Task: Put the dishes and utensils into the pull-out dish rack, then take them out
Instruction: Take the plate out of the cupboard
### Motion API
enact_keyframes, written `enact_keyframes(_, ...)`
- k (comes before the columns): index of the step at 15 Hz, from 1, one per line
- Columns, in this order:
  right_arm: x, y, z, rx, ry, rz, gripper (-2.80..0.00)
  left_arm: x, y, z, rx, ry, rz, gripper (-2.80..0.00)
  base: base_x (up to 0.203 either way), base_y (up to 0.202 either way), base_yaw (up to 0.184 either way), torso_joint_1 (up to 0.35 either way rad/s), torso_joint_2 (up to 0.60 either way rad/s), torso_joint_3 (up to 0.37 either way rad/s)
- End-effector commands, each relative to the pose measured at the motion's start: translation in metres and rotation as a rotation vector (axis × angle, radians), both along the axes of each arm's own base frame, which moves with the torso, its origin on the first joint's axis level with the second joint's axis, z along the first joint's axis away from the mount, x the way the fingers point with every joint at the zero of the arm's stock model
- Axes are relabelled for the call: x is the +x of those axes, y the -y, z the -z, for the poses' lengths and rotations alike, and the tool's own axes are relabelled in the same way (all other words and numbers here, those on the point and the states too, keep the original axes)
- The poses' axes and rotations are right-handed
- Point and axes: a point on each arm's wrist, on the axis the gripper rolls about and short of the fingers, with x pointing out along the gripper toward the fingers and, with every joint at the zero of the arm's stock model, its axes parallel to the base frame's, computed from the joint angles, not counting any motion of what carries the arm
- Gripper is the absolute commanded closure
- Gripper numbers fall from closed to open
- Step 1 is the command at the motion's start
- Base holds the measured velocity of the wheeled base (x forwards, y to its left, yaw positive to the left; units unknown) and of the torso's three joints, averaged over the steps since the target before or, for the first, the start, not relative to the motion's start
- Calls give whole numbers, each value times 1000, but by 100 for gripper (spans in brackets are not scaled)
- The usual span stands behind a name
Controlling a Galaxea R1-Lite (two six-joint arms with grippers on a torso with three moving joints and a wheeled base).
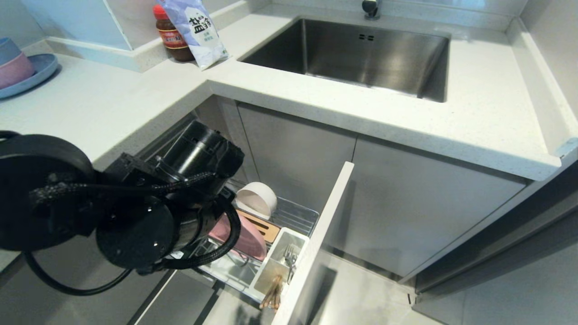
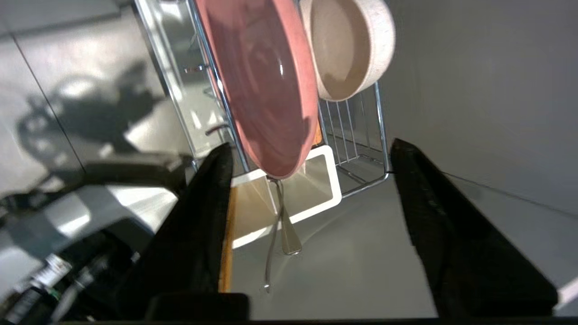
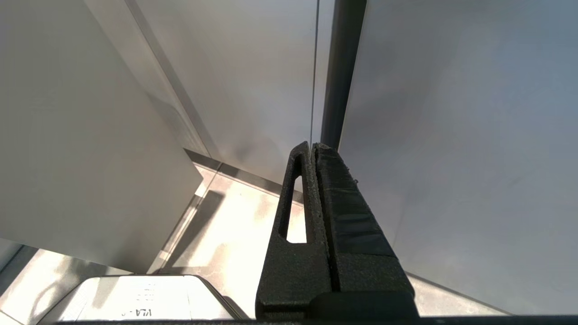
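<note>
Kitchen corner: pale speckled countertop (image 1: 113, 104) wraps around a steel sink (image 1: 361, 54), grey cabinet doors below. Pull-out dish rack (image 1: 293, 216) is drawn out under the counter, its pale panel front (image 1: 316, 243) on the sink side.

Pink plate (image 1: 250, 241) stands on edge in the rack's prongs. Cream speckled bowl (image 1: 257, 198) sits on its side just behind the plate, toward the cabinet. White cutlery holder (image 1: 282, 257) is against the panel front; fork (image 1: 290, 261) stands in it and chopsticks (image 1: 272, 293) lean out of its near compartment. Wooden slotted strip (image 1: 266, 228) shows between plate and bowl.

My left gripper (image 2: 311, 153) hangs over the rack, jaws spread wide, nothing between them. From its wrist view the plate's edge (image 2: 271, 90) sits in the gap beyond the fingertips (image 2: 216, 171), not touching either; the bowl (image 2: 347, 49) is next to it, and the fork handle (image 2: 289, 234) pokes out of the holder (image 2: 332, 180).

My right gripper (image 3: 313, 146) is parked off by the cabinet doors, fingers pressed together, holding nothing.

Left end of the counter: blue plate (image 1: 40, 72) with stacked bowls (image 1: 13, 63). Sauce bottle (image 1: 174, 36) and a salt bag (image 1: 194, 27) stand beside the sink.
</note>
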Motion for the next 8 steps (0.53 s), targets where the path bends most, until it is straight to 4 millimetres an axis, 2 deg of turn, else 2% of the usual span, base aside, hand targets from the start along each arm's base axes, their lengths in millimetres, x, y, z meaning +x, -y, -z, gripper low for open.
enact_keyframes(1, 0, 0, 0, 0, 1, -1, 0, 20, 1, 12, -15, -29, -45, -280, 0, 0, 0, 0, 0, 0)
enact_keyframes(5, 0, 0, 0, 0, 1, 0, 0, 60, 1, 40, 4, -87, -122, -280, 0, 0, 0, 0, 0, 0)
enact_keyframes(8, 0, 0, 0, 0, 1, 0, 0, 76, 1, 55, 7, -135, -138, -280, 0, 0, 0, 0, 0, 0)
